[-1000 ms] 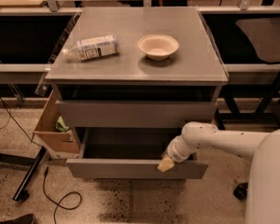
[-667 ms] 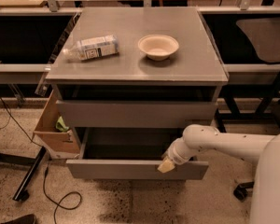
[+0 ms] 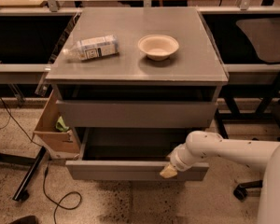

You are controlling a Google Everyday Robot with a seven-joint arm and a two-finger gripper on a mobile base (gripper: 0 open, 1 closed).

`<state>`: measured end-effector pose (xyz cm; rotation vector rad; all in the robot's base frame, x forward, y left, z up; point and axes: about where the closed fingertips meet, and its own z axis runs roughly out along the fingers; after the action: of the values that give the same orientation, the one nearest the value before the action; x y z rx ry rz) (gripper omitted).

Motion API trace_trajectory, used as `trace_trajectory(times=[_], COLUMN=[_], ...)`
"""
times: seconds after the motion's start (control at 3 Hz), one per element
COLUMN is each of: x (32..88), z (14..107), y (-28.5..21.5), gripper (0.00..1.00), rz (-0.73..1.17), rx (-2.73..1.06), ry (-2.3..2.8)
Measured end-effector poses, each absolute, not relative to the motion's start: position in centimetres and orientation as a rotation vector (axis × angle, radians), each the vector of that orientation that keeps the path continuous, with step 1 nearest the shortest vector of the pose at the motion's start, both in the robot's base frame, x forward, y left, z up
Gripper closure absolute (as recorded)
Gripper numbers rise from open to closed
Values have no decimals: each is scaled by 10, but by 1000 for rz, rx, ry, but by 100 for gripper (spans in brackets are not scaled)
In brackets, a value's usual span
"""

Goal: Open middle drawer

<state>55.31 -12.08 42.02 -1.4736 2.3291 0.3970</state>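
Observation:
The grey cabinet (image 3: 140,69) stands in the middle of the camera view. Its middle drawer (image 3: 116,170) is pulled out toward me, showing a wide shallow dark box (image 3: 130,146) inside. The top drawer (image 3: 135,114) above it has a taller flat front and sits slightly out. The lowest drawer is hidden under the open one. My gripper (image 3: 169,171), on the white arm (image 3: 224,150) coming from the right, rests at the top edge of the middle drawer's front, right of centre.
A plastic bottle (image 3: 94,47) lies on its side and a paper bowl (image 3: 158,46) stands on the cabinet top. A cardboard box (image 3: 53,129) leans at the cabinet's left. Cables (image 3: 51,190) lie on the floor. A chair base (image 3: 245,190) is at the right.
The middle drawer has slid a little further out toward me, and my gripper has moved with its front edge slightly down in the view.

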Motion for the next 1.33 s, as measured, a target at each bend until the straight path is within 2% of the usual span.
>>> trace_trajectory(times=[0.33,1.33], x=[541,518], z=[415,412], y=[-122,-124], gripper=[0,0], rz=[416,443], rx=[-1482,-1522], ry=[2324,2324])
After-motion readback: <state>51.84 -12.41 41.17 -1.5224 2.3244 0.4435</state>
